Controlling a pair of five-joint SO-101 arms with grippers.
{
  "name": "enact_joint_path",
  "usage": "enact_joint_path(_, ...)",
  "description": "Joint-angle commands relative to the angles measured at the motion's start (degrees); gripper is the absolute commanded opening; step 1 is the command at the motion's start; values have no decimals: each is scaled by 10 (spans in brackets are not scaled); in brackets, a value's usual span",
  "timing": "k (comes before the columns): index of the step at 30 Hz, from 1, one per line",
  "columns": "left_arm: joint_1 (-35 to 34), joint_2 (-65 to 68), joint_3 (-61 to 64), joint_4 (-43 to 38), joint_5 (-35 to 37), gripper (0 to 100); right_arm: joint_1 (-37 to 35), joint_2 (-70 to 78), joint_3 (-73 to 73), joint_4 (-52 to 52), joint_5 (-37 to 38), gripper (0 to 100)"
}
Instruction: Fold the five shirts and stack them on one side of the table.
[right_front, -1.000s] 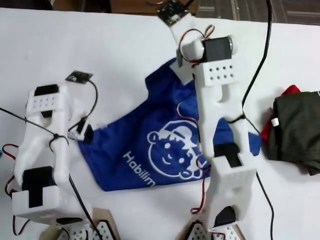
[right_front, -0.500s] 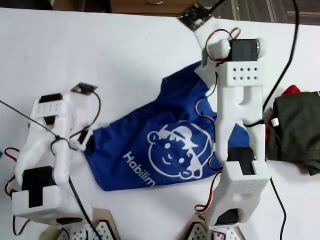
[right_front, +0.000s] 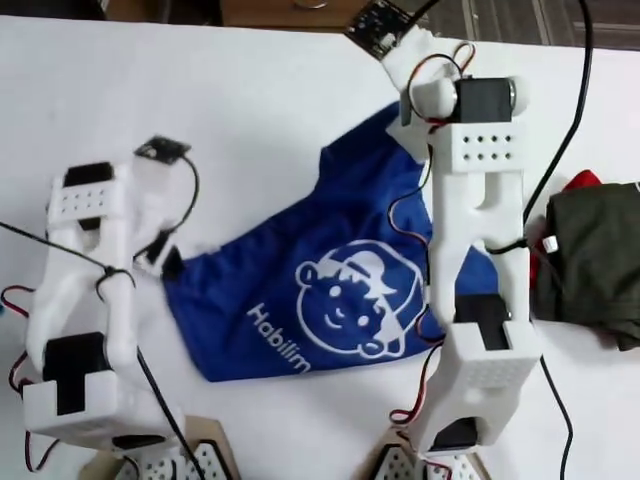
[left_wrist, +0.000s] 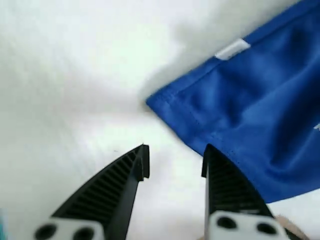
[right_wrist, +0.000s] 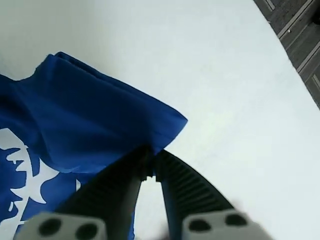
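A blue shirt with a white cartoon print lies spread in the middle of the white table. My left gripper stands open just short of the shirt's near-left corner, one finger over the hem; from above it sits at the shirt's left edge. My right gripper is shut on the hem of the blue shirt at its far corner, under the right arm's wrist.
A folded dark olive shirt lies on a red one at the table's right edge. The right arm stretches over the blue shirt's right side. The table's far edge runs just behind the right wrist.
The right arm swung to the right and farther back, drawing the shirt's far corner with it. The left gripper shifted slightly at the shirt's left corner.
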Motion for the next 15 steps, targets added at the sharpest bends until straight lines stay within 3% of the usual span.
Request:
enact_joint_path(1, -3, -1, -27, 7, -89, 196, 11, -36, -4, 2, 17, 20)
enact_joint_path(4, -2, 3, -23, 6, -142, 195, 14, -36, -4, 2, 18, 20)
enact_joint_path(10, 4, 82, -28, -58, -142, 194, 14, -36, -4, 2, 18, 20)
enact_joint_path(15, 27, 122, -29, -52, -142, 195, 14, -36, -4, 2, 18, 20)
